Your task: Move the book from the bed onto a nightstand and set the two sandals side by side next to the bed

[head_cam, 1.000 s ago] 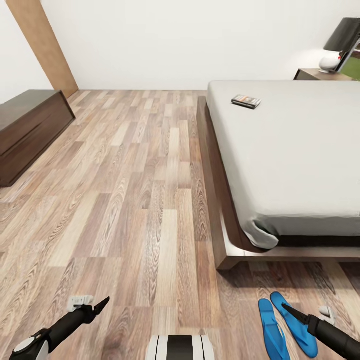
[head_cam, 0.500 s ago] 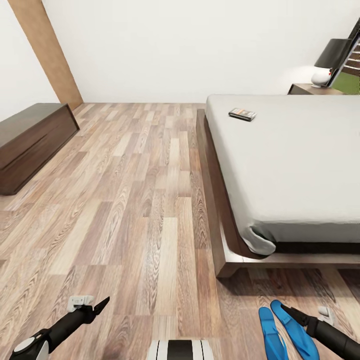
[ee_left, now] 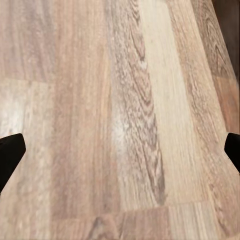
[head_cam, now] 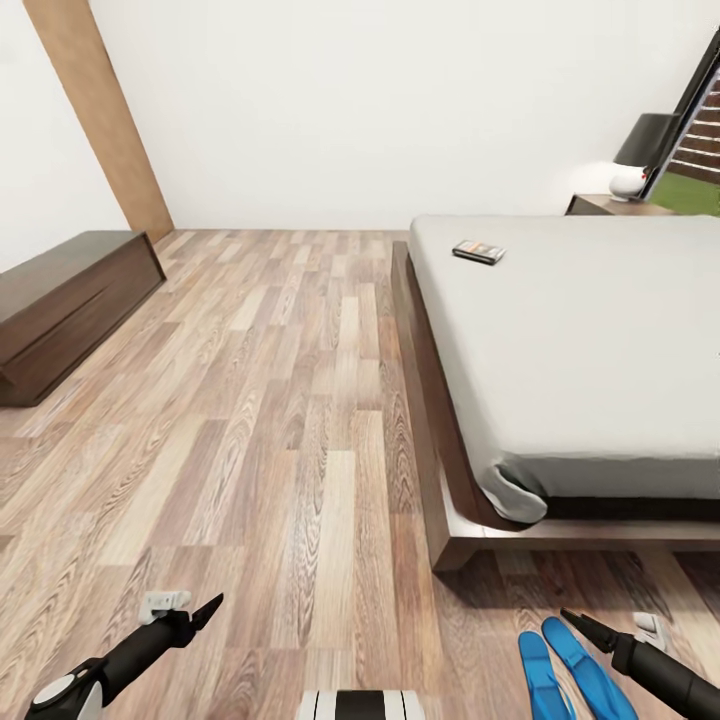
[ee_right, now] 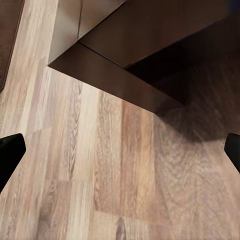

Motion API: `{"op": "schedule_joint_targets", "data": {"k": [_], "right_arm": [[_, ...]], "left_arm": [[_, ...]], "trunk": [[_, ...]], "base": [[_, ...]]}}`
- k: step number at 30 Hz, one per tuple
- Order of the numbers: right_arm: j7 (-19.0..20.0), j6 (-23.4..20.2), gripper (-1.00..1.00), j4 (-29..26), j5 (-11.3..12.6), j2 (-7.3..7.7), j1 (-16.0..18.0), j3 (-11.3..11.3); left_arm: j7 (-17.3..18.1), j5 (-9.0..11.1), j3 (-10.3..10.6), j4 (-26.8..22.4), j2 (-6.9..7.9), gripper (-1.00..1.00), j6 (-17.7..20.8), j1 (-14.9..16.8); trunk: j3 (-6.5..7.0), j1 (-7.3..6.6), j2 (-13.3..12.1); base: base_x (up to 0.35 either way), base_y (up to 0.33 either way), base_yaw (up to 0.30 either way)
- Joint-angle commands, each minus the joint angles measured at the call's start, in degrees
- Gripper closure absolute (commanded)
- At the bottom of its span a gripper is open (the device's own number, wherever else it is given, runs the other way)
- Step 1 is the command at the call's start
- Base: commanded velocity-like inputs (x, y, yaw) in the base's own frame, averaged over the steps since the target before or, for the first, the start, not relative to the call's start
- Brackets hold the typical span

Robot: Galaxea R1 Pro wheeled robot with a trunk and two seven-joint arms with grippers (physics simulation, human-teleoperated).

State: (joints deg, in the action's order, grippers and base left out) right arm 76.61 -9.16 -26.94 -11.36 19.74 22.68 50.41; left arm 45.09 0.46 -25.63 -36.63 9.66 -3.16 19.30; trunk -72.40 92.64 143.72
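I am facing a wood-plank floor (head_cam: 300,400) with the bed (head_cam: 570,340) lying at my right, its dark frame corner (head_cam: 450,545) jutting out near my right arm. The book (head_cam: 478,252) is resting flat on the mattress near the far left edge; its orange and white lettering is too small for me to read. Beyond the bed, the nightstand (head_cam: 605,205) is standing against the wall with a dark-shaded lamp (head_cam: 640,160) on it, beside a window. A long low cabinet (head_cam: 70,300) is sitting at my left, well apart from the bed, and a tan post (head_cam: 100,110) is leaning up the wall behind it. The two sandals (head_cam: 565,675) are lying side by side on the floor, just beside my right gripper (head_cam: 585,625) and near the foot of the bed. My left gripper (head_cam: 205,608) is hovering low over bare floor. Both arms are reaching forward and low; both pairs of fingers are spread apart, grasping nothing.
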Motion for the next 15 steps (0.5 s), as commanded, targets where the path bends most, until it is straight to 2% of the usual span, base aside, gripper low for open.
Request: {"op": "schedule_joint_targets", "data": {"k": [1, 15], "right_arm": [[0.39, -0.60, -1.00, -0.05, -0.50, -0.05, 0.08, 0.48], [0.12, -0.47, -1.00, -0.05, -0.50, -0.09, 0.08, 0.39]], "left_arm": [[0.23, 0.03, -0.12, 0.09, -0.03, -1.00, -0.18, 0.04], [0.18, -0.02, -0.06, 0.16, -0.08, -1.00, -0.18, 0.04]], "trunk": [[0.19, -0.03, 0.00], [3.29, -0.39, -0.19]], "base": [[0.000, 0.000, 0.000], [0.000, 0.000, 0.000]]}}
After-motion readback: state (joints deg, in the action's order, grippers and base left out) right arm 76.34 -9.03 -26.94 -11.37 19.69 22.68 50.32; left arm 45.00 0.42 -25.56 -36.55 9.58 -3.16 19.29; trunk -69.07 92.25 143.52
